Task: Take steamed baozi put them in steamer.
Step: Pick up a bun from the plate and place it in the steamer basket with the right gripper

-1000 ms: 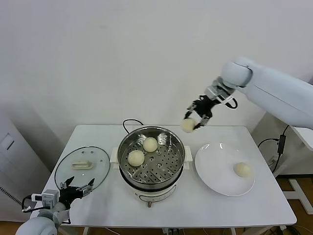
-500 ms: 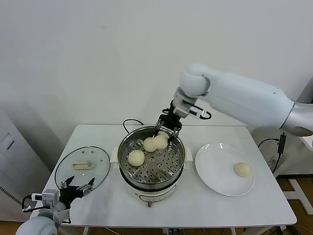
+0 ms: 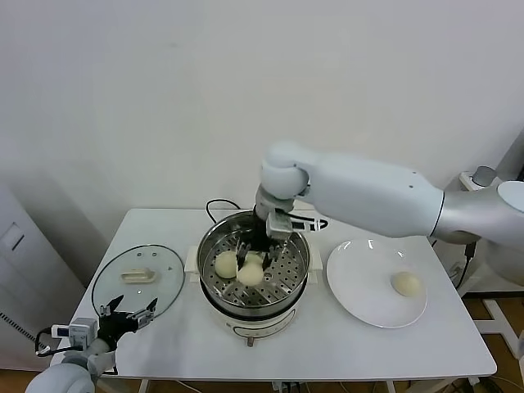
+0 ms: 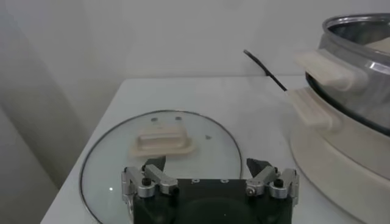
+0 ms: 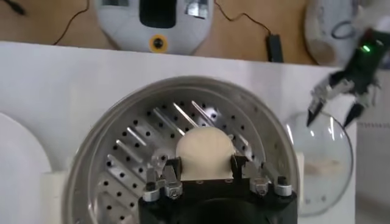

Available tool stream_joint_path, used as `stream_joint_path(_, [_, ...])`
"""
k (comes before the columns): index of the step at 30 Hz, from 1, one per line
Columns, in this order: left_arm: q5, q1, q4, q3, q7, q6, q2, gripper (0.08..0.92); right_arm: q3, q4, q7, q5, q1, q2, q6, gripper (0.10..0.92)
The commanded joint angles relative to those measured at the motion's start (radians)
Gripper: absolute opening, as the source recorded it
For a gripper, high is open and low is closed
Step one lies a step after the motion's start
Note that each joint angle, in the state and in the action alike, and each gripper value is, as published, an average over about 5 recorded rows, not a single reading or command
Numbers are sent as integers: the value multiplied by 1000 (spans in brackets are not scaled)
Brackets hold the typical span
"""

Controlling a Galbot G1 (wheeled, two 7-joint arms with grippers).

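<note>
We judge the job to be past its midpoint: in the head view two steamed baozi show on the perforated tray of the steamer (image 3: 214, 246), one bun lying free (image 3: 225, 263) and the other bun (image 3: 250, 273) just beside it, pinched between the fingers of the right gripper (image 3: 252, 259), which reaches down inside the pot from the far side. The right wrist view confirms that grip, with the carried bun (image 5: 205, 151) sitting between the two dark fingers directly over the holes of the tray, so it seems close to being set down but is not yet let go; whether it already rests on the metal we cannot tell. One last bun (image 3: 406, 283) waits on the white plate (image 3: 352, 286) to the right of the pot, well apart from the steamer, so one release and one more fetch appear to be left. A further bun is hidden behind the arm. The left gripper (image 3: 127, 313) is parked at the near left corner of the table (image 3: 327, 344), its fingers spread wide and holding nothing, hovering by the glass lid (image 3: 168, 266). The buns are smooth, matte, cream-white domes that look soft and likely to dent under pressure. The steamer is a round, shiny steel bowl on a white base with side handles and a black cord (image 3: 217, 205), its tray punched with rows of small holes. The lid is flat, clear and round with a pale handle, and the plate is glossy and shallow.
</note>
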Motion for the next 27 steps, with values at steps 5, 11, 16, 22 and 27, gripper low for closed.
stream_joint_path(5, [0, -1, 4, 0, 1, -1, -1, 823, 11, 44, -1, -115, -104, 14, 52, 509])
stream_joint_path(11, [0, -1, 4, 1, 1, -1, -1, 823, 18, 37, -3, -141, -127, 10, 50, 532])
stream_joint_path(16, [0, 0, 4, -1, 1, -1, 0, 823, 49, 27, 6, -161, -132, 10, 34, 644])
stream_joint_path(22, [0, 3, 3, -3, 1, -1, 3, 823, 126, -31, -8, -130, -78, -10, -25, 796])
stream_joint_path(27, [0, 5, 0, -1, 1, 0, 8, 823, 168, -154, -52, -1, 11, -72, -165, 822])
